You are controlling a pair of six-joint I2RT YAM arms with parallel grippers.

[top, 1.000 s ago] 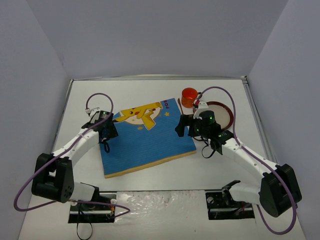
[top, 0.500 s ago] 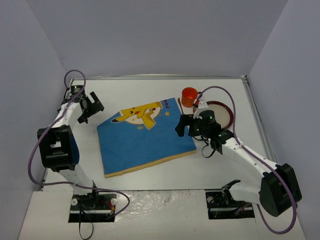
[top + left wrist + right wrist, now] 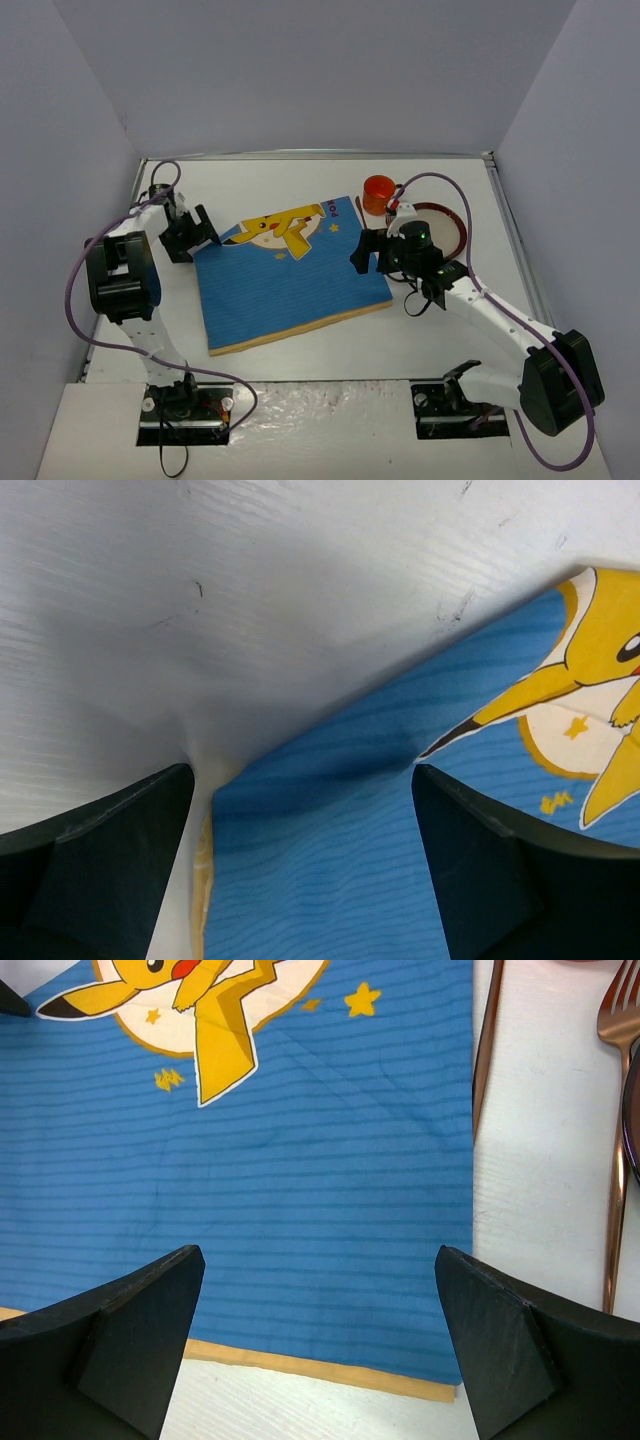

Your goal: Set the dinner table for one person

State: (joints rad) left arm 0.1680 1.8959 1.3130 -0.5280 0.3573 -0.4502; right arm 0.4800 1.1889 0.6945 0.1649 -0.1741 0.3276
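The dinner table [image 3: 330, 350] is a white tabletop with a blue placemat [image 3: 290, 280] lying askew on it, printed with a yellow cartoon figure. My left gripper [image 3: 190, 236] stands open at the mat's far left corner. In the left wrist view that corner [image 3: 330, 860] lies flat between the wide-apart jaws of the left gripper [image 3: 300, 775]. My right gripper [image 3: 364, 252] is open over the mat's right edge. In the right wrist view the right gripper [image 3: 318, 1252] frames the mat's near right corner [image 3: 330, 1210], holding nothing.
An orange cup [image 3: 379, 191] stands beyond the mat's far right corner. A dark-rimmed plate [image 3: 452, 222] lies right of it, partly under the right arm. A copper fork [image 3: 615, 1150] and another copper handle [image 3: 487, 1050] lie just right of the mat.
The left arm swung from the mat's left edge out toward the far left of the table, then came back to the mat's far left corner. The right arm has not moved.
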